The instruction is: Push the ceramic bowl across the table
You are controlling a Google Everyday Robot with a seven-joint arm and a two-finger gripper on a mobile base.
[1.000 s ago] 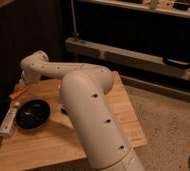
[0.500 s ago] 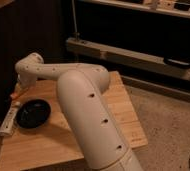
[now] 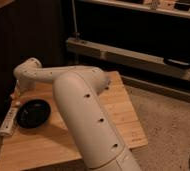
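Table (image 3: 124, 116): low, light plank top, standing on a speckled floor (image 3: 173, 120). There's a dark panel wall (image 3: 23, 35) to its left, and behind it a long metal rail (image 3: 138, 56) under dark shelving. The room is dim, and most of the light falls on the wood.

Your view is largely blocked by the arm (image 3: 83, 112). A big white link with small holes rises from bottom centre and elbows over the middle of the table. A thinner link then runs left to the wrist over the table's far-left corner.

Ceramic bowl (image 3: 33, 113): round, shallow, glossy black, with a faint highlight on its low rim. It sits upright on the left part of the table, near the left edge and just in front of the wrist. A long white object (image 3: 8, 123) lies just beside it at the table edge. Possibly touching, but you can't confirm that from here.

Gripper (image 3: 18, 97): hangs below the wrist, just behind the bowl's far-left rim, next to a small orange bit (image 3: 12, 95). It's in shadow, so I can't tell if it's open or closed. It isn't touching the bowl.
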